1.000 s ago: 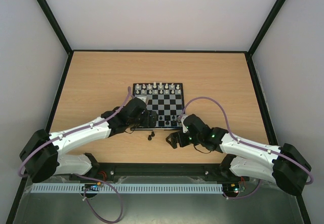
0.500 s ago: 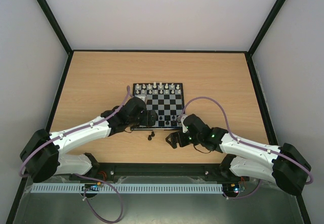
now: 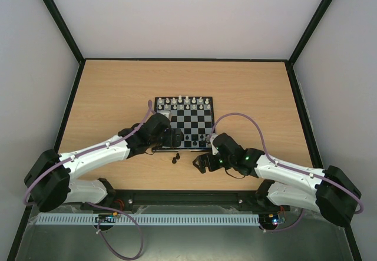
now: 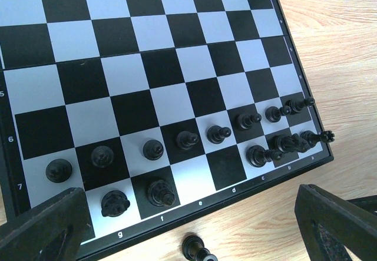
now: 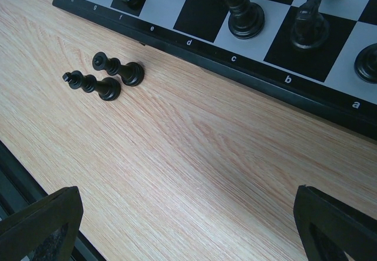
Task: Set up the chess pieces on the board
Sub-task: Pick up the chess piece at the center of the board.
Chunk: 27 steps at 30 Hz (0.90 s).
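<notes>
The board (image 3: pixel 194 119) lies mid-table, with white chess pieces (image 3: pixel 182 102) lined along its far rows and black ones (image 3: pixel 187 137) along the near rows. Two black pieces (image 3: pixel 175 158) lie loose on the wood just in front of it. My left gripper (image 3: pixel 171 138) hovers open over the board's near left corner. In the left wrist view its fingers (image 4: pixel 41 231) straddle the board's edge (image 4: pixel 235 188), with a black pawn row (image 4: pixel 187 138) ahead. My right gripper (image 3: pixel 203 162) is open above bare wood, right of the loose pieces (image 5: pixel 121 69).
The wooden table (image 3: pixel 118 96) is bounded by a dark frame and white walls. A black rail (image 3: pixel 188 197) with the arm bases runs along the near edge. Purple cables (image 3: pixel 241 118) loop off both arms.
</notes>
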Each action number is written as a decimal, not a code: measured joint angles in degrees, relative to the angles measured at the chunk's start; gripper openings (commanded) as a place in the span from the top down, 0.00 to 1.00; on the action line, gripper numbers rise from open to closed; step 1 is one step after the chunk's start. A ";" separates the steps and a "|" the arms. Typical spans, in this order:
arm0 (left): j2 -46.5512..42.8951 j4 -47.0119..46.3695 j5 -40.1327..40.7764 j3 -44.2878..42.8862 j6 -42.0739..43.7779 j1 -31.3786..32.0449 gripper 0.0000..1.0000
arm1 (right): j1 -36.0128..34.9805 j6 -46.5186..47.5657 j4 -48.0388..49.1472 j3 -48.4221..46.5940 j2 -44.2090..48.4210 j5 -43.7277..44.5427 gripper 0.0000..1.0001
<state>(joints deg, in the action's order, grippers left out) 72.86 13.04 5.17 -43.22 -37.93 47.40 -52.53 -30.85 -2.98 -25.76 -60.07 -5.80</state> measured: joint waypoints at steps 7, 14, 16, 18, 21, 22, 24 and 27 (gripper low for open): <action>0.00 -0.02 0.00 0.00 0.02 -0.11 0.01 | 0.00 0.00 0.13 0.00 -0.44 -0.02 0.01; 0.00 0.00 0.28 0.00 0.02 -0.13 0.01 | 0.00 0.00 0.31 0.00 -0.44 -0.02 0.01; 0.00 -0.02 0.44 0.00 0.02 -0.17 0.01 | 0.00 0.00 0.33 0.00 -0.44 0.00 0.01; -0.02 0.00 0.48 0.00 0.02 -0.17 0.01 | 0.00 0.00 0.33 0.00 -0.44 0.00 0.02; -0.09 0.00 0.68 0.00 0.00 -0.17 0.01 | 0.00 0.00 0.33 0.00 -0.44 0.00 0.01; -0.15 0.00 0.74 0.00 0.00 -0.17 0.01 | 0.00 0.00 0.33 0.00 -0.44 0.00 0.01; -0.44 0.02 0.90 0.00 0.00 -0.17 0.01 | 0.00 0.00 0.33 0.00 -0.44 0.00 0.02; -0.94 0.00 1.01 0.00 0.00 -0.17 0.01 | 0.00 0.00 0.33 0.00 -0.46 0.00 0.01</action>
<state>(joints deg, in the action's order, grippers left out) 71.92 13.04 6.17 -43.22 -37.93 47.22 -52.53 -30.85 -2.66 -25.76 -60.53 -5.80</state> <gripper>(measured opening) 0.990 0.986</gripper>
